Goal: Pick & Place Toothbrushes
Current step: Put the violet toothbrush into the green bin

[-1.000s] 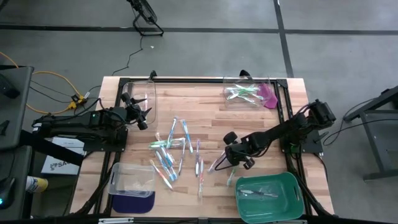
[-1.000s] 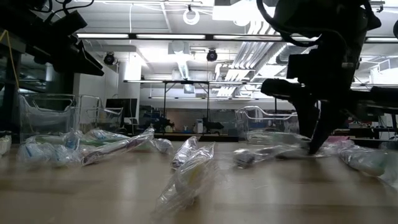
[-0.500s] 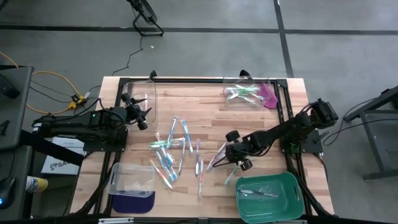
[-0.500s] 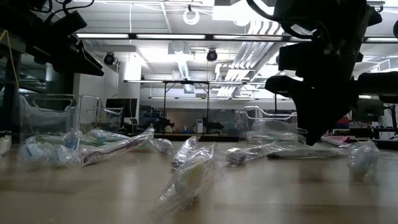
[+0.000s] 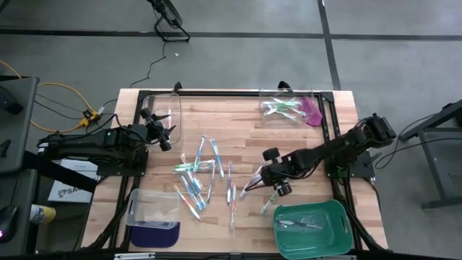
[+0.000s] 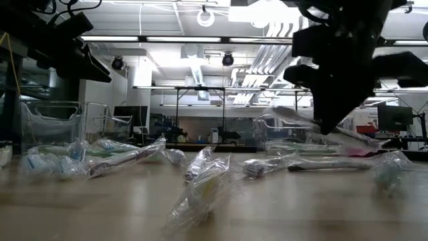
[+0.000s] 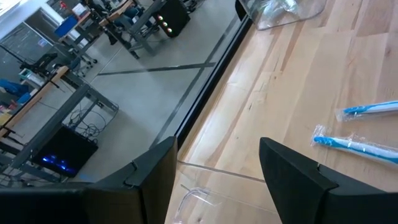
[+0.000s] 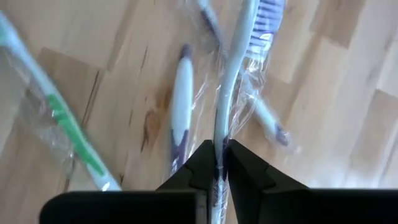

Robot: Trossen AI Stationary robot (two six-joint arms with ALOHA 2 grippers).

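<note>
Hard to make out in the high view: the wrapped toothbrush in the right claw, a pale sliver against the counter. Cut off in the left wrist view: the clear bin at the far counter edge. Blurred in the low view: wrappers of the loose toothbrushes.

Right claw pinched nearly shut on one grey-white toothbrush in a clear wrapper, lifted off the counter, right of centre. Long axis across the claw's fingers, bristle head pointing away from the wrist. Below it on the wood, a green toothbrush and a purple-tipped one.

Left claw half open, holding nothing, hovering at the counter's left side beside a clear bin.

Remaining toothbrushes scattered mid-counter; one in the green tray near right.
</note>
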